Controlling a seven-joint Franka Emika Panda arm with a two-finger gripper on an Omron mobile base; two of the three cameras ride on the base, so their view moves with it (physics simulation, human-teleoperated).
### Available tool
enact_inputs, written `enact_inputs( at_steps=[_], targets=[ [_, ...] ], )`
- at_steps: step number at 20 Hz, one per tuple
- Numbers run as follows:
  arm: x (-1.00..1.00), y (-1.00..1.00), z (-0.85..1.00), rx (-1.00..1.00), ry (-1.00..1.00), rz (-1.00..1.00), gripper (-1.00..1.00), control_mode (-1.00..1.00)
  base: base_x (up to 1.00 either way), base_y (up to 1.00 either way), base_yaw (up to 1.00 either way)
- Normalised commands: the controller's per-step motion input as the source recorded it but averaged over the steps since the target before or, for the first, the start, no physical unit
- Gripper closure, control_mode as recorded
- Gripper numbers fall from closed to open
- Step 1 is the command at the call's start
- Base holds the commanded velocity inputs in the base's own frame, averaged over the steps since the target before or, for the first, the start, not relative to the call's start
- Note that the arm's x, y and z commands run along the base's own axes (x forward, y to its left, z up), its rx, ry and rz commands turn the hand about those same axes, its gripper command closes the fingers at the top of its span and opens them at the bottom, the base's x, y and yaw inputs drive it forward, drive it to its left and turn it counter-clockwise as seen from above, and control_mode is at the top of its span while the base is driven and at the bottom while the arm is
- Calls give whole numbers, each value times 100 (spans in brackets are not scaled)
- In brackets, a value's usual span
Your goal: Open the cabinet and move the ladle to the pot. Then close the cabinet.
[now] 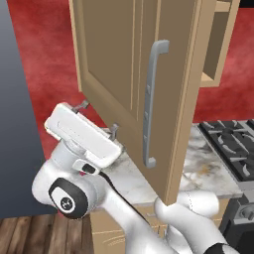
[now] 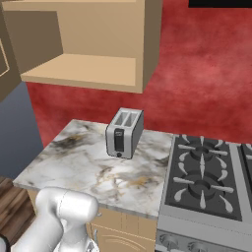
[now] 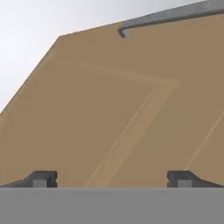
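Fingers spread wide and empty, the gripper (image 1: 97, 118) hovers just beside the swung-open cabinet door (image 1: 119, 64), short of its silver handle (image 1: 151, 104), probably having cleared the way inside; beyond, the toaster (image 2: 124, 133) stands on the counter (image 2: 74, 162).

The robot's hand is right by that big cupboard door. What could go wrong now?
1. The open gripper sits close to the swung-out cabinet door, off to the side of the silver handle. It might bump the panel and push the door instead of catching the handle.
2. The door hangs over the marble counter, in front of the arm, so a wide swing could knock it.
3. The toaster stands on that counter and could get hit.
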Motion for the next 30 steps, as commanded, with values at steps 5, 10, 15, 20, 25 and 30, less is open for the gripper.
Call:
enact_inputs(
  at_steps=[5, 10, 15, 20, 25, 30],
  targets=[
    [-26, -62, 56, 20, 0, 0, -100, -100, 0, 0, 0],
    [-5, -88, 40, 15, 0, 0, -100, -100, 0, 0, 0],
    [12, -91, 19, 12, 0, 2, -100, -100, 0, 0, 0],
    [58, -78, 1, 5, 2, 13, -100, -100, 0, 0, 0],
    [81, -61, 0, 0, 6, 19, -100, -100, 0, 0, 0],
    [75, -48, 0, 0, 10, 20, -100, -100, 0, 0, 0]
  ],
)
